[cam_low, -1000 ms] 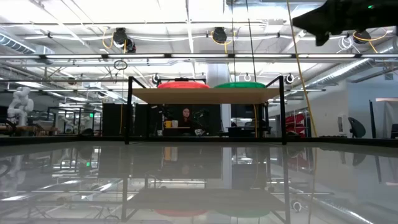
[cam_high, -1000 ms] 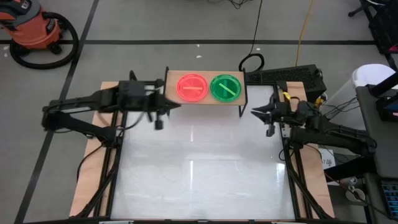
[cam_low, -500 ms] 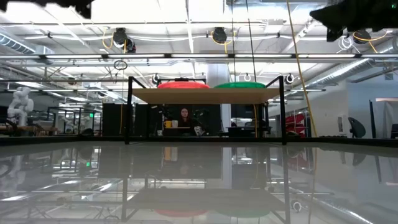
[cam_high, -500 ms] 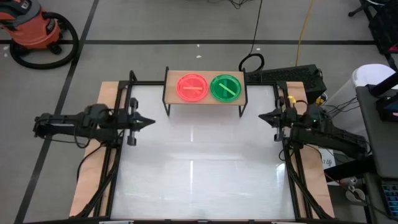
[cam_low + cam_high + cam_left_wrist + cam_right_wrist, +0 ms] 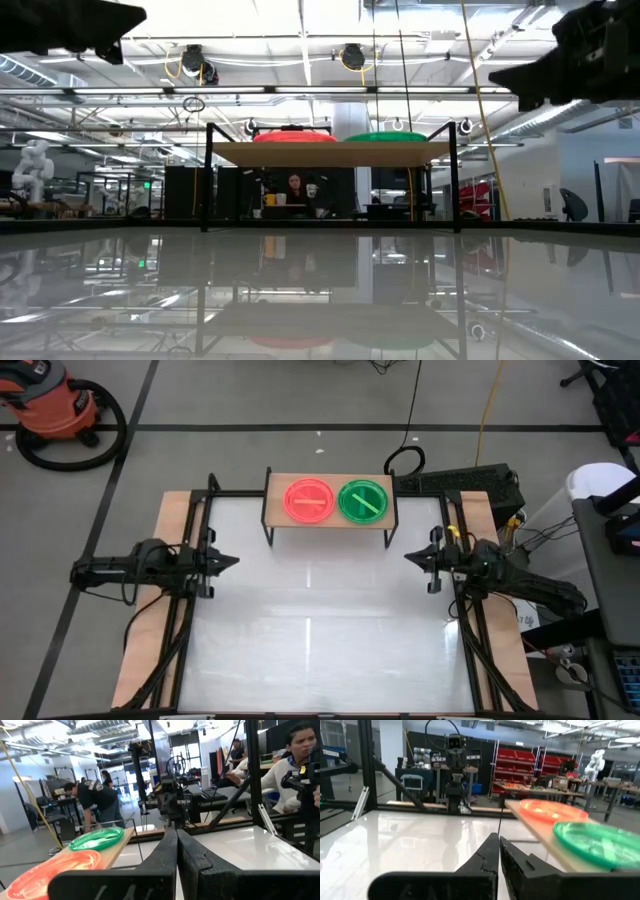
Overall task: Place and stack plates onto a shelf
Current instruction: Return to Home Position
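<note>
An orange-topped stack (image 5: 309, 500) and a green-topped stack (image 5: 363, 500) of translucent round plastic plates sit on the light-wood shelf (image 5: 330, 524). They are well apart from the left gripper (image 5: 235, 560) and right gripper (image 5: 408, 557), whose fingers (image 5: 165, 860) are clenched empty. The left gripper has drawn back from the shelf.

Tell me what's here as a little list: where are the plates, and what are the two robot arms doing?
plates: two stacks side by side on the shelf
orange-topped stack: nearer the left arm
green-topped stack: nearer the right arm
plates per stack: cannot tell
shelf: wooden board on black legs, at the far edge of the white table
left gripper: shut, holding nothing, over the table's left edge
right gripper: shut, holding nothing, over the table's right edge
plates off the shelf: none in view
</note>
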You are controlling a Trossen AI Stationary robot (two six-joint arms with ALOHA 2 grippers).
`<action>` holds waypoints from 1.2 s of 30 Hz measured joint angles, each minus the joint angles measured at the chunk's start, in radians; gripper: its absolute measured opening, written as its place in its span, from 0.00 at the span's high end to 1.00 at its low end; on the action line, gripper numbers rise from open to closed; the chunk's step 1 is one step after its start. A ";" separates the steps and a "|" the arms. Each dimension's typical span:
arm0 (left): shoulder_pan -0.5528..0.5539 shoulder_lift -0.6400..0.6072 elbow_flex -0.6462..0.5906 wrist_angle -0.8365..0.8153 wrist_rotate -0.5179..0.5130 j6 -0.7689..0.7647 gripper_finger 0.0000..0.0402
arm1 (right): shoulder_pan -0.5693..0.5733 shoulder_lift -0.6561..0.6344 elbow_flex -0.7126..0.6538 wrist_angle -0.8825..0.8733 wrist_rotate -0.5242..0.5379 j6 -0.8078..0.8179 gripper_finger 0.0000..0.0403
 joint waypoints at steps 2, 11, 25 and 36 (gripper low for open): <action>0.000 -0.021 -0.031 0.030 -0.001 0.007 0.99 | 0.000 0.000 -0.027 0.017 0.000 0.010 1.00; 0.000 -0.065 -0.120 0.094 0.023 -0.014 0.99 | 0.000 0.002 -0.088 0.069 -0.023 0.022 1.00; 0.000 -0.064 -0.218 0.152 0.027 -0.054 0.99 | 0.000 0.000 -0.091 0.064 -0.025 0.054 1.00; 0.000 -0.063 -0.218 0.138 0.036 -0.118 0.99 | 0.000 0.000 -0.092 0.068 -0.024 0.113 1.00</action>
